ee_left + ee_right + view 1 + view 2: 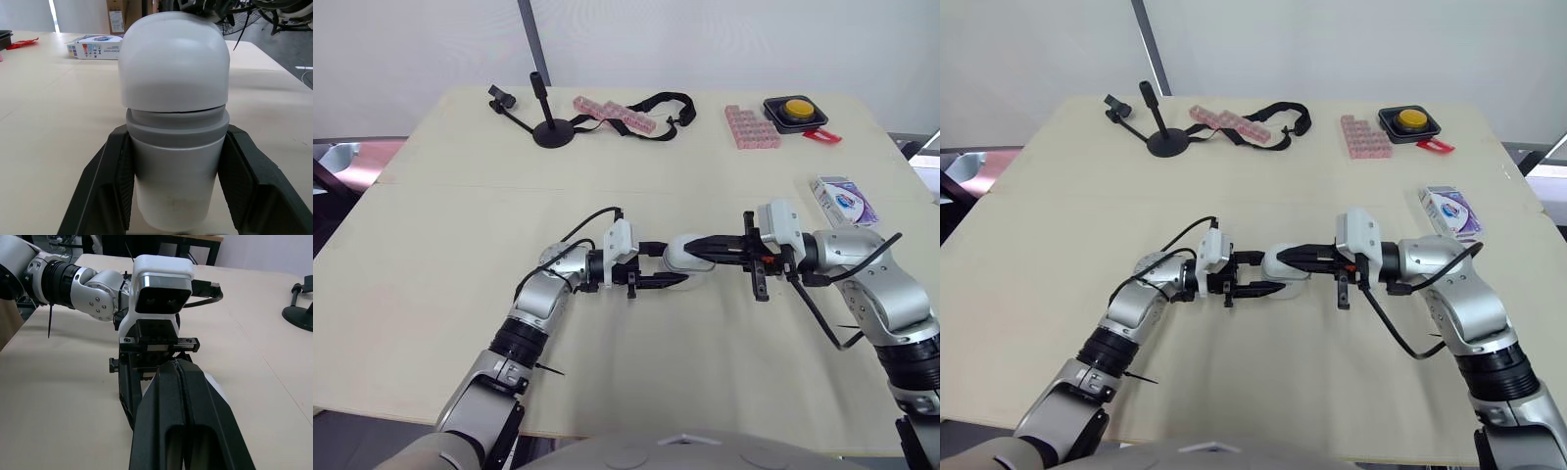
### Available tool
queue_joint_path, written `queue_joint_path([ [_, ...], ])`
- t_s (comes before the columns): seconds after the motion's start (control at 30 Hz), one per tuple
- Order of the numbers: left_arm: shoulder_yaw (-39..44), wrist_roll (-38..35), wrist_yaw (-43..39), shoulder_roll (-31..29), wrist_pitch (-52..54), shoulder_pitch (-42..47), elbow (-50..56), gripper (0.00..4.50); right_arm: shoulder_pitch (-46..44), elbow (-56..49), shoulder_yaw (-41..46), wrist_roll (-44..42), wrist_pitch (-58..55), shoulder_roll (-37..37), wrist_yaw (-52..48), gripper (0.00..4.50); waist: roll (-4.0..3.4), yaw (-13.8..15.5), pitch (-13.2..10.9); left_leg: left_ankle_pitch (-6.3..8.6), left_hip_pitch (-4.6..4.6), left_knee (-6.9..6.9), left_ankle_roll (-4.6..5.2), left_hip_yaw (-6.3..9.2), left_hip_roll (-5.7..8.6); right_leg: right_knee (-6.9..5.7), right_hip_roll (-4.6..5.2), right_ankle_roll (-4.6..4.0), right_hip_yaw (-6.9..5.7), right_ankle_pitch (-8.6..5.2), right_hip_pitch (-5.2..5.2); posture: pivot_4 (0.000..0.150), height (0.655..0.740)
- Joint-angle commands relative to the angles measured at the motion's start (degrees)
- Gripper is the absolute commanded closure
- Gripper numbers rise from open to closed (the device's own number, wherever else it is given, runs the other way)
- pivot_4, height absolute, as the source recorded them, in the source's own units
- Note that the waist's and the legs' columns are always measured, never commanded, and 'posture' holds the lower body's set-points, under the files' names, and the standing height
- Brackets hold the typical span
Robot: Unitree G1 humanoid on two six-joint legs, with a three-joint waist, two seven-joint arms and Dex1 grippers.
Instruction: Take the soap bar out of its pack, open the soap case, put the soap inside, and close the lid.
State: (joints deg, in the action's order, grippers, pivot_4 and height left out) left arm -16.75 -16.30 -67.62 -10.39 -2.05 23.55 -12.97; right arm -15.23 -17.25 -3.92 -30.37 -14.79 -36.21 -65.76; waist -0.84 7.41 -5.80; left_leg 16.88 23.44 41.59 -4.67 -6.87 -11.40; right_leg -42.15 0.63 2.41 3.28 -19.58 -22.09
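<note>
The soap case (677, 255), a white lid over a grey base, is held upright over mid-table between my two grippers. In the left wrist view the left gripper (176, 144) has its black fingers (110, 171) pressed on both sides of the case's grey base (176, 186), so it is shut on the case. From the right, my right gripper (693, 245) reaches along the top of the lid with its fingers (166, 396) closed together. The soap pack (843, 201), a white and purple box, lies shut near the table's right edge, apart from both grippers.
At the back of the table (431, 245) stand a black stand (551, 132), a black strap (658, 102), two groups of pink blocks (613, 114) (751, 127), and a yellow button in a black housing (795, 111). A red piece (822, 137) lies beside it.
</note>
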Motion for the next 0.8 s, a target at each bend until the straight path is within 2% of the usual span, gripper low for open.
queue_joint_path([
  [0.03,0.2,-0.5,-0.2,0.0,-0.8,0.4,1.9,2.64,0.7,-1.6,1.2,-2.1,-1.0,0.4,0.5,4.47,0.00,0.1,0.0,0.00,0.00,-0.01,0.00,0.00,0.00,0.01,0.00,0.00,-0.01,0.00,0.00,0.150,0.7143],
  [0.3,0.2,-0.5,-0.3,0.1,-0.8,0.5,1.7,2.64,1.8,-1.7,5.2,-6.1,-1.5,0.4,1.5,4.47,0.02,0.4,0.0,0.00,0.04,-0.13,0.00,0.00,0.01,0.03,-0.01,0.00,-0.03,0.00,0.00,0.150,0.7143],
  [0.57,0.2,-0.4,-0.4,0.1,-0.9,0.4,1.6,2.64,3.2,0.7,7.5,-5.3,-0.7,-0.9,0.0,4.47,0.03,0.4,0.0,0.00,0.07,-0.20,-0.01,0.00,0.02,0.06,-0.04,0.00,-0.05,0.00,0.00,0.150,0.7143],
  [0.8,0.0,-0.3,-0.3,0.4,-0.9,0.7,1.4,2.64,4.4,0.9,5.9,-2.9,-0.4,-1.4,-0.3,4.47,0.04,0.4,0.0,0.00,0.07,-0.23,0.00,0.00,0.02,0.10,-0.03,0.01,-0.10,0.00,0.00,0.150,0.7143],
])
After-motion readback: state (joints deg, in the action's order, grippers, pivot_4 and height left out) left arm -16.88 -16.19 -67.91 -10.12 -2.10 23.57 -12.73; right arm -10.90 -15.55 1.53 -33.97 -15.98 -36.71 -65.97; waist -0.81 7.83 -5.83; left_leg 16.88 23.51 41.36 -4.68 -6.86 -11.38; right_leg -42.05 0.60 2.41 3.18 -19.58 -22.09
